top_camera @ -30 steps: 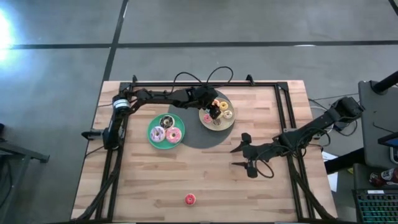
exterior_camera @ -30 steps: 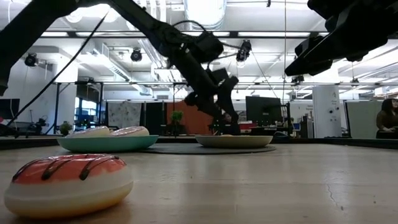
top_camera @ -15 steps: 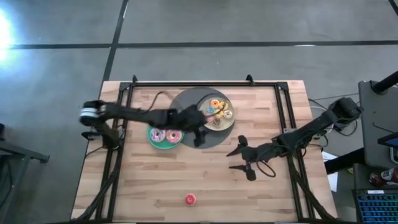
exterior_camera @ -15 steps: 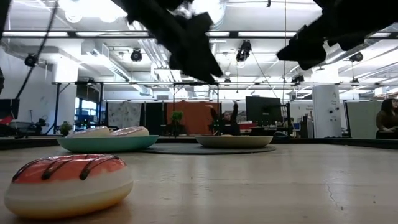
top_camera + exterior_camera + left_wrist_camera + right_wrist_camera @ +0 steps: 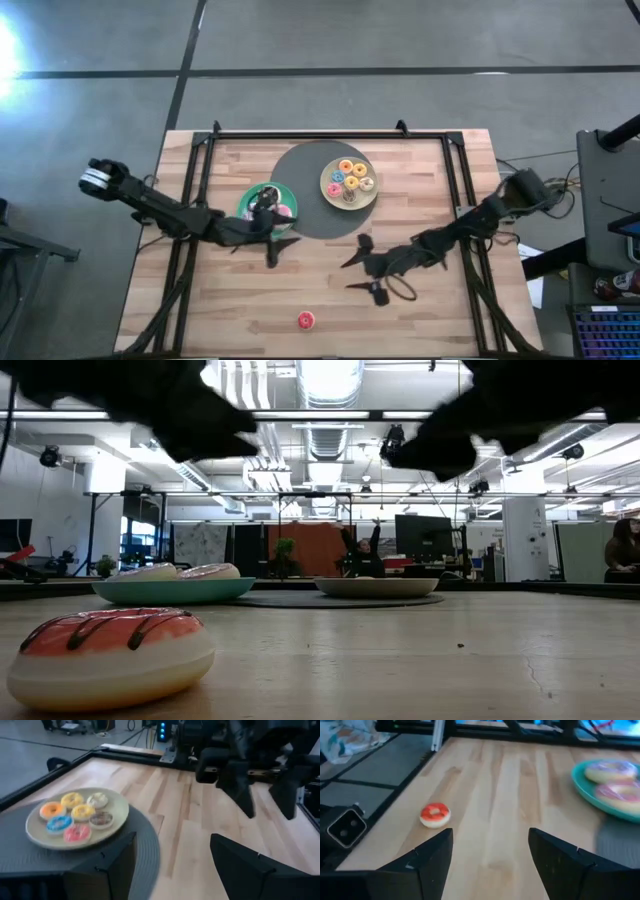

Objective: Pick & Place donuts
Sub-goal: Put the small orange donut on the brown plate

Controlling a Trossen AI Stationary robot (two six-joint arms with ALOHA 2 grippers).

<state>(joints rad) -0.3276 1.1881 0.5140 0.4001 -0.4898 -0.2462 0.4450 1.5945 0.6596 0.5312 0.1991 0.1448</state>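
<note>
A red-iced donut (image 5: 305, 320) lies alone on the wood near the table's front edge; it also shows in the right wrist view (image 5: 435, 815) and close up in the low view (image 5: 105, 655). The teal plate (image 5: 256, 222) holds larger donuts (image 5: 610, 772). The pale-yellow plate (image 5: 372, 196) carries several tiny donuts (image 5: 75, 816). My left gripper (image 5: 280, 246) hovers open and empty just on the near side of the teal plate. My right gripper (image 5: 354, 272) hangs open and empty over the table's middle, a little to the right of and beyond the red donut.
A dark round mat (image 5: 312, 222) lies under the pale-yellow plate and reaches the teal plate. A black frame (image 5: 320, 134) runs along the far and side edges. Bare wood stretches between the two grippers and around the red donut.
My left gripper has swung from above the pale-yellow plate toward the table's left and near side, ending just past the teal plate. My right gripper has moved toward the table's left and near edge, closer to the red donut. The donuts and plates have stayed put.
</note>
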